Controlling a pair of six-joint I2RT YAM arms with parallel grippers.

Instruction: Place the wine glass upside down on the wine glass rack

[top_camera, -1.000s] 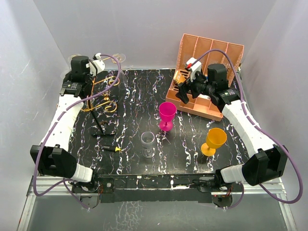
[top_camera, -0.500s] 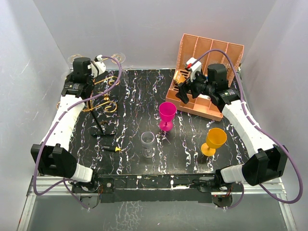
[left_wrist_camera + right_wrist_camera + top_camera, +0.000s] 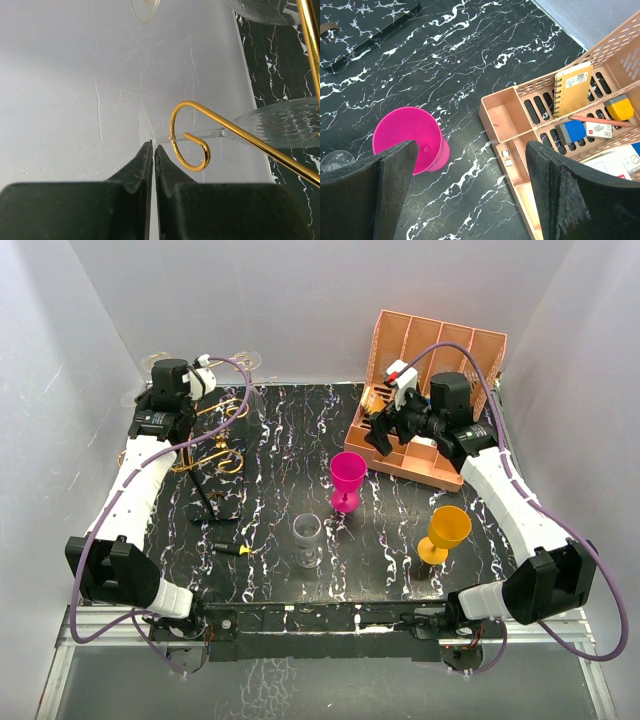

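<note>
Marbled table [image 3: 280, 440], left arm [image 3: 135, 480] stretched to gold rack [image 3: 270, 154], jaws clenched, right arm [image 3: 500, 485] bent, jaws splayed

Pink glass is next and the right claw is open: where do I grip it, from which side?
Probably the stem of the pink glass, just under the bowl, with the right claw coming level from the organiser side. It stands upright, its bowl flares and could slip; the stem is thin.

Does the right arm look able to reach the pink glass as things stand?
Probably yes. The right claw is open just above and beside the upright pink glass, with nothing between them; the salmon organiser sits to its other side, clear of that path.
</note>
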